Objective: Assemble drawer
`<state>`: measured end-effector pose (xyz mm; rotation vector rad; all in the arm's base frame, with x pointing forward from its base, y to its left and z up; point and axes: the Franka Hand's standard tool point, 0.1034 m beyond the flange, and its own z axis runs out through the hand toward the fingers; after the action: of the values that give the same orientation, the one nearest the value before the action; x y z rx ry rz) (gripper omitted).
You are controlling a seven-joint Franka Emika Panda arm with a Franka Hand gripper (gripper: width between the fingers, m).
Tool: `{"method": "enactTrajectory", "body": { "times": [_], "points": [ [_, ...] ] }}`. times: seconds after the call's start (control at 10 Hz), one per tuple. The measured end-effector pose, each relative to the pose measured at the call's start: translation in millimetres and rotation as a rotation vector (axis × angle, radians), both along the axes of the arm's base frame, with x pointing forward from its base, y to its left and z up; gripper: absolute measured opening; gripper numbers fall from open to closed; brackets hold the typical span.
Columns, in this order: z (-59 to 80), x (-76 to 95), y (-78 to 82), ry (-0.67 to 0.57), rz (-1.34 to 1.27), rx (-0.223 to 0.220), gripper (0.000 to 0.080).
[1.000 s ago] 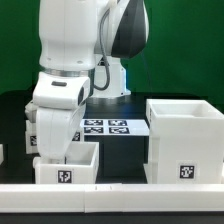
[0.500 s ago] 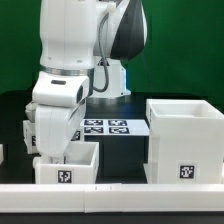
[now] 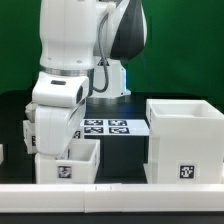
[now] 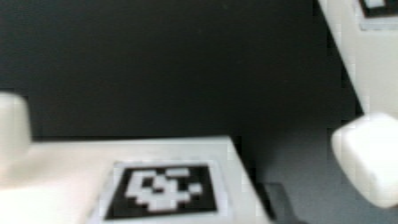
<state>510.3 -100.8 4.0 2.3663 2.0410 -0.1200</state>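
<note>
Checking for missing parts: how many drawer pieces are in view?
3: a small tray at the exterior view's left, the large casing at its right, another box partly hidden behind the arm. A white sliver at the left edge may be a fourth.

Arm (image 3: 68, 40): clad in glossy white shells, fat and rounded, with thin dark seams at the segment joins. Black dome cap (image 3: 130, 30) on the upper joint. Thin black cable (image 3: 102, 75) alongside. Boxy white wrist housing (image 3: 55, 105), softened edges. Claw (image 4: 187, 140): two pale rounded fingers (image 4: 370, 160), blurred in wrist view.
</note>
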Motion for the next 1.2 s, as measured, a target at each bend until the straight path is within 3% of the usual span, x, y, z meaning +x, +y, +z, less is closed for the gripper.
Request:
{"method": "enactTrajectory", "body": {
  "times": [0.2, 0.5, 0.7, 1.2],
  "points": [
    [2.0, 3.1, 5.0, -0.002, 0.071, 0.004, 0.0037],
    [13.0, 27.3, 38.7, -0.041, 0.101, 0.000, 0.0037],
    [18.1, 33.3, 57.8, -0.075, 0.044, 0.003, 0.0037],
    [15.4, 28.6, 60.6, -0.065, 0.015, 0.000, 0.0038]
  ]
}}
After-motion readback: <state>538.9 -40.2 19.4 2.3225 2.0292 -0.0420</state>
